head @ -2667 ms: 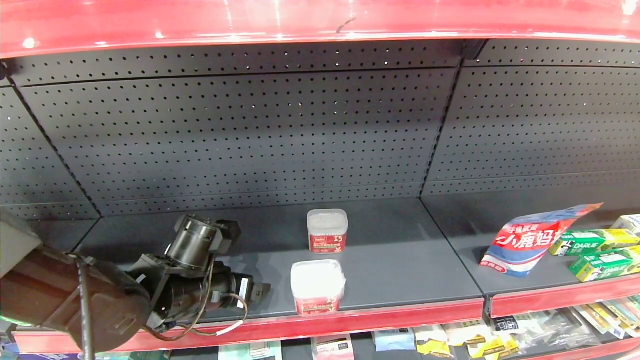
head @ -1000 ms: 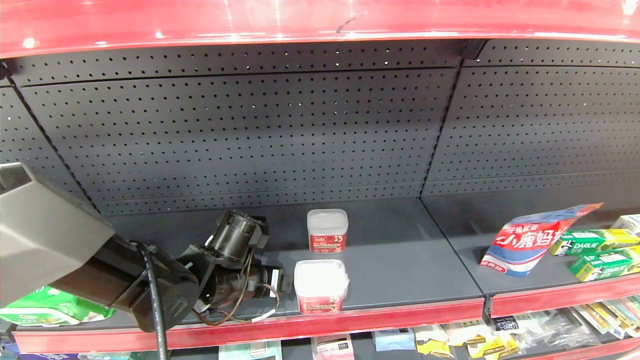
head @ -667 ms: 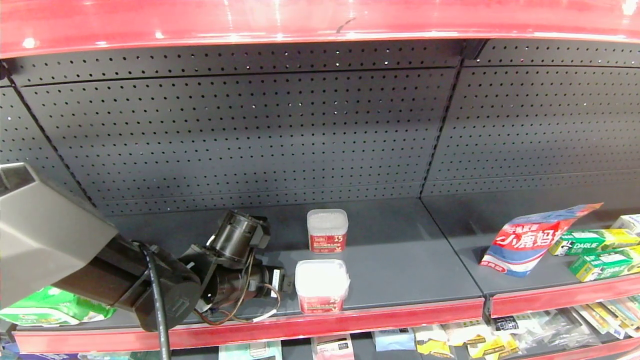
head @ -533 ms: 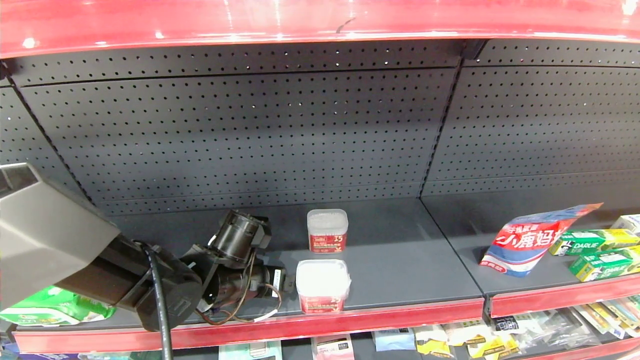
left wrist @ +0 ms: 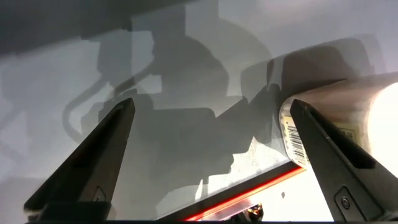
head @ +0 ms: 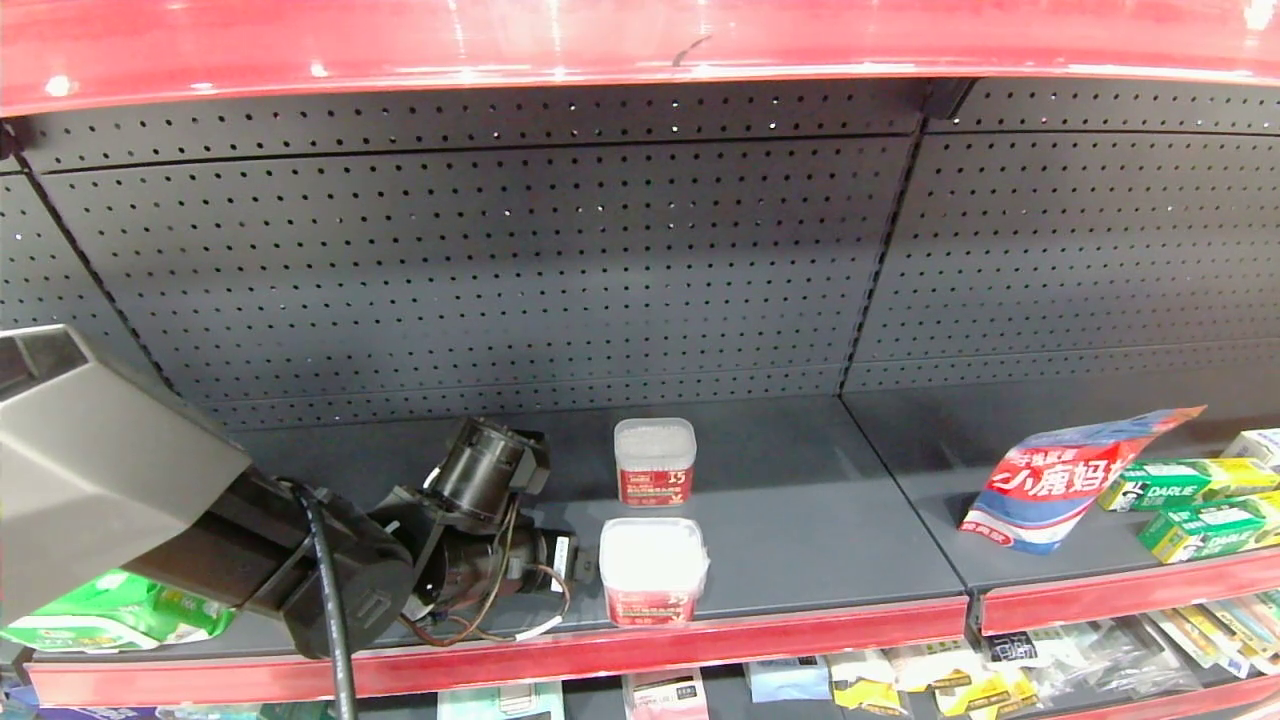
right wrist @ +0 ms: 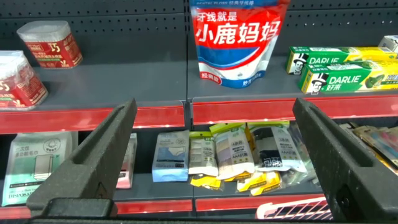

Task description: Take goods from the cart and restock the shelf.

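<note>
Two white tubs with red labels stand on the dark shelf (head: 800, 520): a rear tub (head: 655, 460) and a front tub (head: 653, 568) near the red front edge. My left gripper (head: 580, 562) lies low on the shelf just left of the front tub. In the left wrist view the left gripper (left wrist: 211, 106) is open with bare shelf between its fingers, and the front tub (left wrist: 348, 118) rests against the outer side of one finger. My right gripper (right wrist: 214, 106) is open and holds nothing, back from the shelf, facing the red, white and blue pouch and the small packets below it.
A red, white and blue pouch (head: 1060, 478) and green toothpaste boxes (head: 1190, 500) occupy the right shelf bay. A green pack (head: 110, 610) lies at the far left under my left arm. Small packets (right wrist: 236, 152) fill the lower shelf. A perforated back panel (head: 500, 270) closes the rear.
My left arm has slid right along the shelf, and the front tub has shifted slightly right with it. The green pack at the left has come into view.
</note>
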Robot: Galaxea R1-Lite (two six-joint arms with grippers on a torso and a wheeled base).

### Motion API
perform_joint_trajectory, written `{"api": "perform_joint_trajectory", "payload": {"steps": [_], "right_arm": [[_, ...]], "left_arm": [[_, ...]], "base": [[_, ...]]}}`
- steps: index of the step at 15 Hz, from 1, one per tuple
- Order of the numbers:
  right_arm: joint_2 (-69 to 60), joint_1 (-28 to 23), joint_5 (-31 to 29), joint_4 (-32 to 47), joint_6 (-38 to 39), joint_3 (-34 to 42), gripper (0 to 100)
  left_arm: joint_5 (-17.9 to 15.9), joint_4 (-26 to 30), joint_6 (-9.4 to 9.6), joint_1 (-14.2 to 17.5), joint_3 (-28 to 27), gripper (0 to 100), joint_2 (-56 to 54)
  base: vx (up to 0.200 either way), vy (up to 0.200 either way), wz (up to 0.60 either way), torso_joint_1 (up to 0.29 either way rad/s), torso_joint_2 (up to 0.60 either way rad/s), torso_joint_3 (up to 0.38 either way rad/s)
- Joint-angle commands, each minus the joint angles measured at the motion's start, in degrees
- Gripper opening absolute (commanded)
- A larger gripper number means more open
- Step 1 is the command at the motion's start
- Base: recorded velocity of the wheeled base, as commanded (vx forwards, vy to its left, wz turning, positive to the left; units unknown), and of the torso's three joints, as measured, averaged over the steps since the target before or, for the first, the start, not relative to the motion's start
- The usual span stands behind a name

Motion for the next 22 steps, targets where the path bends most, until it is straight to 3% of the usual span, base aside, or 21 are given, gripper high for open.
{"api": "perform_joint_trajectory", "payload": {"steps": [1,22], "right_arm": [[0.04,0.01,0.02,-0.01,-0.02,0.00,100],[0.04,0.01,0.02,-0.01,-0.02,0.00,100]], "left_arm": [[0.04,-0.03,-0.03,0.00,-0.12,100,0.09],[-2.60,4.01,0.05,-1.14,0.67,100,-1.49]], "base": [[0.000,0.000,0.00,0.000,0.00,0.000],[0.000,0.000,0.00,0.000,0.00,0.000]]}}
